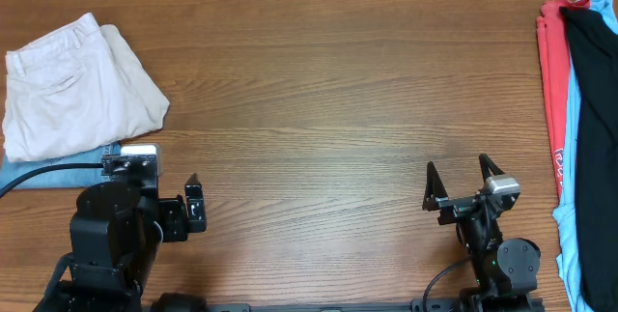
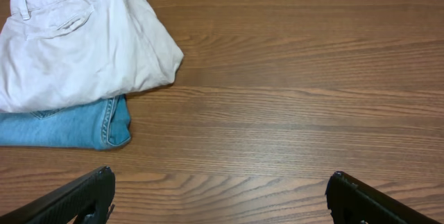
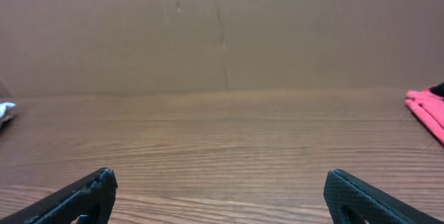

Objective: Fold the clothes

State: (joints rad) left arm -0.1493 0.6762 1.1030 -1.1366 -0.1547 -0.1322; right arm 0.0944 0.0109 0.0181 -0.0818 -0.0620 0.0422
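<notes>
The clothes, a pale cream pair of shorts, lie folded at the table's far left, pocket side up. In the left wrist view the clothes fill the upper left corner. My left gripper stands near the front left, just short of them, open with bare wood between its fingers. The left gripper touches nothing. My right gripper stands open near the front right, far from the clothes. In its own view the right gripper holds nothing.
Folded light-blue jeans lie under the shorts' near edge, also jeans. A pile of red, black and light-blue garments lies along the right edge. A brown cardboard wall backs the table.
</notes>
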